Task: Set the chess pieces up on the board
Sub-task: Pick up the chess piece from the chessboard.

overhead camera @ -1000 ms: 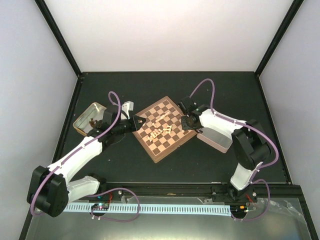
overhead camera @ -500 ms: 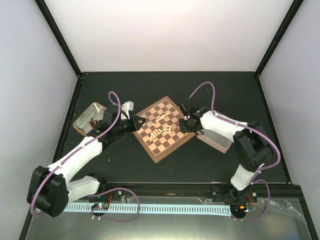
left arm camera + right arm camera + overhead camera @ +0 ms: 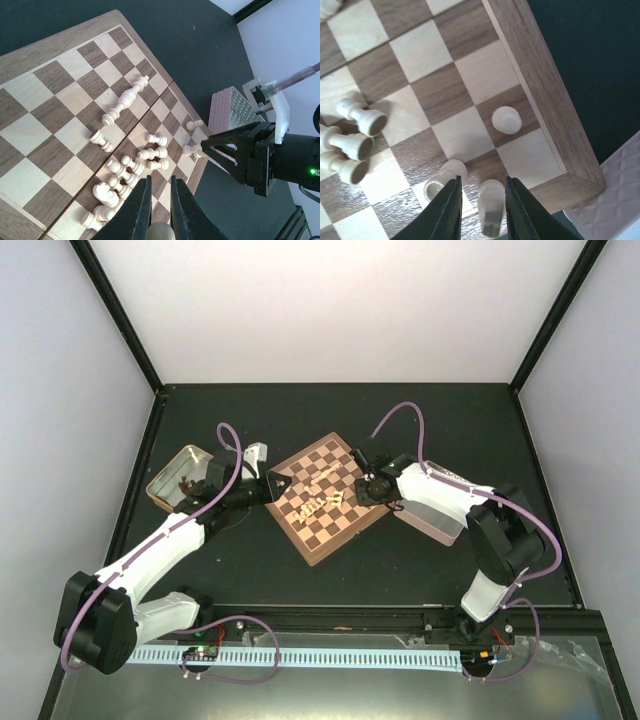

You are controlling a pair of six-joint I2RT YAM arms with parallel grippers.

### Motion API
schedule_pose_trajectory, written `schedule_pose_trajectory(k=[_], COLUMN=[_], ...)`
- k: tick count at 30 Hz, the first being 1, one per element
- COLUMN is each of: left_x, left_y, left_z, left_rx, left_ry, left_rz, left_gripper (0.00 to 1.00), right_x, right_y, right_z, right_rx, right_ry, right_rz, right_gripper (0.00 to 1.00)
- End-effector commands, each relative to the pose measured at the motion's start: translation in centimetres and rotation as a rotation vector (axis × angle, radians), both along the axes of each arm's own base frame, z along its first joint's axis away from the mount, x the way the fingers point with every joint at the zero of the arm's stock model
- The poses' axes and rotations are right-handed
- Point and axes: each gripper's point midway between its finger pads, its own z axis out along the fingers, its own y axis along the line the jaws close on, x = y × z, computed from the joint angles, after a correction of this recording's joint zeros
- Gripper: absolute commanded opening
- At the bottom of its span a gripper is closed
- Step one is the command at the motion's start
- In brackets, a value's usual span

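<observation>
Since a second ago the right arm has slid a little toward the left of the top picture. The right end effector (image 3: 368, 487) now hangs over the right corner of the board (image 3: 318, 550). Its purple cable (image 3: 400, 412) loops a bit differently, and its fingers have come apart a little. The left arm has not moved.

From above, the chess pieces (image 3: 322, 502) are only a pale heap in the middle of the board, too small to tell apart. The right wrist view shows more. There the right end effector (image 3: 484, 192) is spread a little around one pawn (image 3: 491, 200) at the bottom of the frame, with a thin gap on each side. A second pawn (image 3: 506, 120) stands upright on a dark square just beside the rim. More pawns lie tipped over at the left edge.

In the left wrist view the left end effector (image 3: 161, 180) is at the bottom middle, with its fingers pressed almost together. A pale round bit shows low between them; I cannot tell what it is. Most pieces there lie on their sides, with two tall ones end to end near the middle.

A pink tin (image 3: 432, 520) sits just beside the board on the right, partly hidden under the right arm. An open tin (image 3: 180, 477) sits at the left, apart from the board. Everything rests on the dark surface (image 3: 400, 570).
</observation>
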Motion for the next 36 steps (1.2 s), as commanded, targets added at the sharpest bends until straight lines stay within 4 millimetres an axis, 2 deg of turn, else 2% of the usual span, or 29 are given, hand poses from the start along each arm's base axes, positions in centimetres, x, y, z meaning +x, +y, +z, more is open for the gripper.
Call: schedule_pose_trajectory(k=[1, 6, 12, 18, 25, 28, 31, 36], left_x=[0.2, 0.2, 0.2, 0.3, 0.3, 0.3, 0.3, 0.2], left_y=[-0.1, -0.1, -0.1, -0.1, -0.1, -0.1, -0.1, -0.1], left_z=[0.9, 0.9, 0.8, 0.8, 0.9, 1.0, 1.0, 1.0], left_rx=[0.004, 0.004, 0.006, 0.006, 0.006, 0.006, 0.006, 0.006], left_ry=[-0.027, -0.028, -0.025, -0.024, -0.027, -0.029, -0.028, -0.027], left_rz=[0.001, 0.002, 0.002, 0.002, 0.001, 0.000, 0.000, -0.001], left_gripper=[0.02, 0.02, 0.02, 0.02, 0.02, 0.02, 0.02, 0.02], right_x=[1.1, 1.0, 0.7, 0.6, 0.6, 0.6, 0.7, 1.0], right_y=[1.0, 1.9, 2.4, 3.1, 3.2, 3.3, 3.4, 4.3], right_z=[3.0, 3.3, 2.2, 1.1, 0.1, -0.2, 0.1, 3.0], right_rx=[-0.019, -0.022, -0.019, -0.006, -0.013, -0.021, -0.011, 0.071], right_ry=[-0.109, -0.130, -0.096, -0.066, -0.042, -0.034, -0.042, -0.110], right_rz=[0.030, 0.054, 0.074, 0.095, 0.097, 0.101, 0.102, 0.121], right_gripper=[0.25, 0.22, 0.24, 0.20, 0.21, 0.18, 0.09, 0.08])
